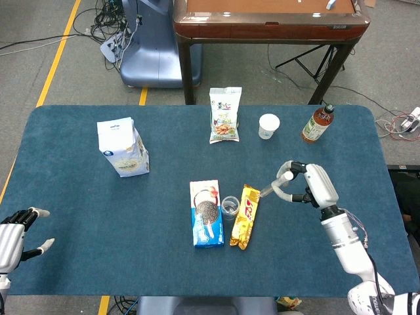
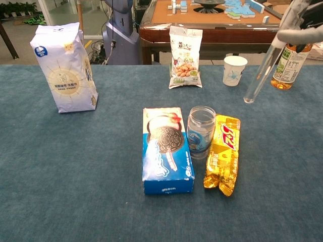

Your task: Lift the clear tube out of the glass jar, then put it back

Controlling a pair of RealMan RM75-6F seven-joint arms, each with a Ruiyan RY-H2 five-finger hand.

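Note:
My right hand (image 1: 308,186) (image 2: 304,21) pinches the top of the clear tube (image 2: 260,71) (image 1: 268,191), which hangs in the air tilted, its lower end toward the left. The tube's tip is above the table to the right of the glass jar (image 2: 201,131) (image 1: 230,207) and clear of it. The jar stands upright between the blue cookie box (image 2: 166,149) (image 1: 206,212) and the yellow snack bar (image 2: 222,153) (image 1: 245,207). My left hand (image 1: 16,231) hovers above the table's front left corner with fingers spread, holding nothing.
A white bag (image 2: 64,67) stands at the far left. A nut packet (image 2: 185,50), a paper cup (image 2: 234,69) and a tea bottle (image 2: 289,60) line the back edge. A wooden table (image 1: 269,20) stands behind.

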